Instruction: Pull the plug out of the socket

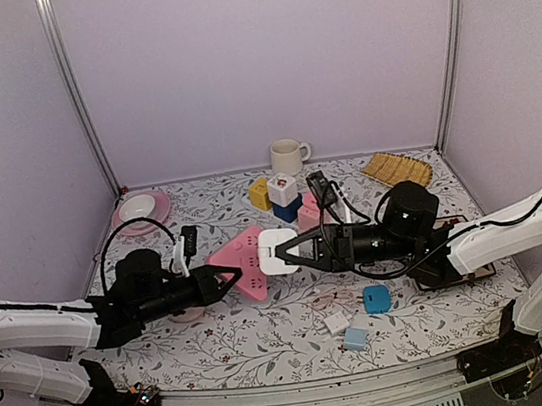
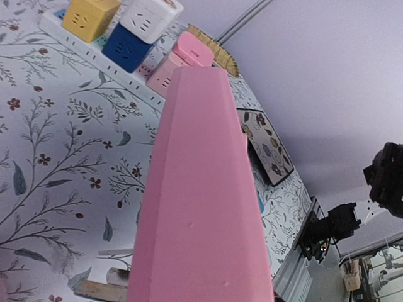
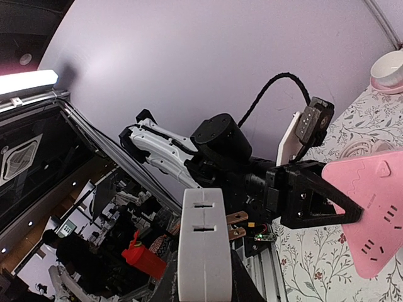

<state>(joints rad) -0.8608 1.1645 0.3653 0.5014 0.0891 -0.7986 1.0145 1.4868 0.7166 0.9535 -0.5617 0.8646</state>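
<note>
Either piece could be slipping. The left gripper (image 1: 229,278) is pinching only one corner of the pink triangular socket (image 1: 247,259), so the socket may be twisting or dropping. The right gripper (image 1: 296,254), jaws pinching the white plug (image 1: 278,249) at mid-frame of the top view, could be losing it. The plug is looking boxy and smooth, its copper prongs (image 3: 237,218) showing bare, seemingly clear of the socket.
</note>
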